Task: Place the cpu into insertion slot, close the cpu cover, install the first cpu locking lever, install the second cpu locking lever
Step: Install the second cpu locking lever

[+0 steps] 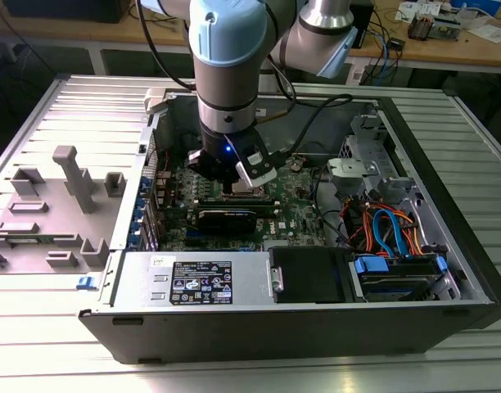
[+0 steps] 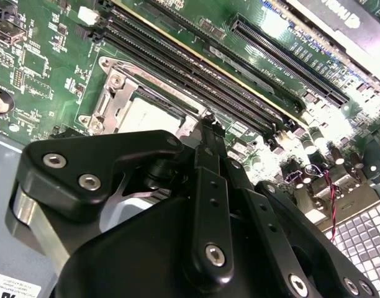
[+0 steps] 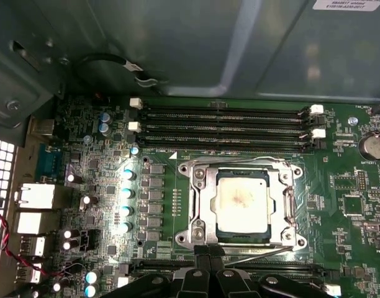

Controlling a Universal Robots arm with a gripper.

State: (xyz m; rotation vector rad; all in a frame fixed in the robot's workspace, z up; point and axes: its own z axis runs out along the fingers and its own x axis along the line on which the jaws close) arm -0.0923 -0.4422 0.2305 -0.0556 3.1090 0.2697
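**Gripper down at the socket, cpu seated, cover lowered**

Starting at the exterior view's left, we note a grey plastic fixture tray (image 1: 50,217) lying on the ribbed metal table (image 1: 62,344), just beside the open computer case (image 1: 447,270). Moving right, the green motherboard (image 1: 295,214) lies flat inside the case, and the arm (image 1: 226,74) reaches straight down onto it. The gripper (image 1: 238,187) sits low over the board, its tip at the socket area, with a long black card (image 1: 234,217) just in front of it. Further right we see a bundle of orange and blue cables (image 1: 390,229) by the drive bay.

In the first wrist view, left to right: rear ports (image 3: 35,198) at the board's edge, a column of small capacitors (image 3: 126,202), then the insertion slot (image 3: 201,208) with its silvery rim. The cpu (image 3: 241,200) lies flat in the slot, metal top up, with a faint smudge at its centre. The cpu cover (image 3: 288,205) lies down around the chip, framing it. A thin wire lever (image 3: 258,251) runs along the socket edge nearest the gripper (image 3: 208,251), whose fingertips (image 3: 201,249) meet there, pressed together, touching or just above that lever; we cannot tell which. Black memory slots (image 3: 221,124) run along the far side of the socket.

In the second wrist view the gripper (image 2: 210,124) points at the socket's edge, with the cpu (image 2: 146,115) partly hidden behind it.
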